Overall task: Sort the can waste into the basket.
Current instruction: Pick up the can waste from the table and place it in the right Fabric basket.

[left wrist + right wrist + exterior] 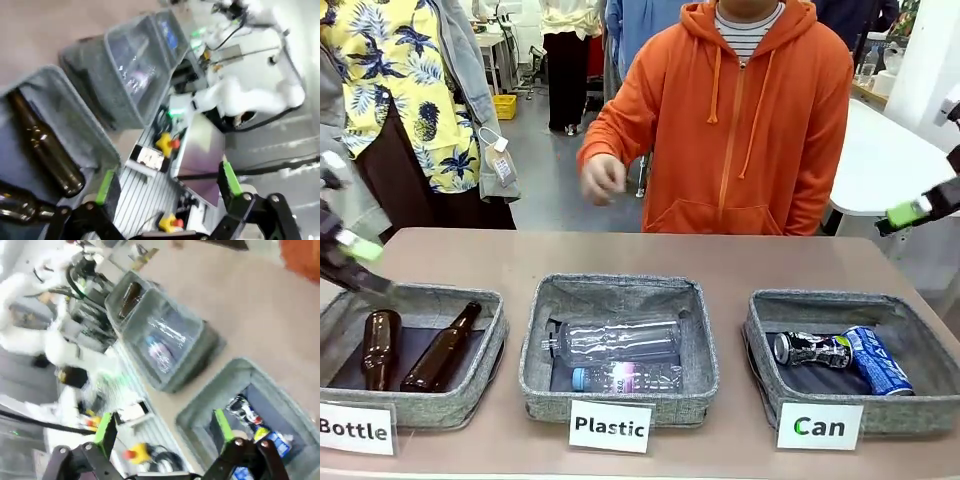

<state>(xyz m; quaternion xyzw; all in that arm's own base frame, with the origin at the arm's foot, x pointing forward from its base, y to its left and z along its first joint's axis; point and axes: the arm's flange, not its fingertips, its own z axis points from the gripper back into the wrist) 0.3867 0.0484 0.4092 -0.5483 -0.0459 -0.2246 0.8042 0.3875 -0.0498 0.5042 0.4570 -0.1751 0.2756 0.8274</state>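
The grey Can basket (765,330) stands at the table's front right behind its "Can" card (819,427). Inside lie a dented silver-and-black can (812,348) and a blue can (876,361), side by side. My right gripper (928,160) hovers open and empty at the right edge, above and behind that basket. In the right wrist view its fingers (164,425) stand wide apart over the basket (235,371), with the silver-and-black can (245,410) and the blue can (274,441) below. My left gripper (346,207) is open at the far left, its fingers (167,182) empty.
The middle Plastic basket (542,345) holds clear bottles (618,342). The left Bottle basket (492,345) holds two brown glass bottles (442,350). A person in an orange hoodie stands across the table with a hand (603,178) raised above the far edge. Bare tabletop lies behind the baskets.
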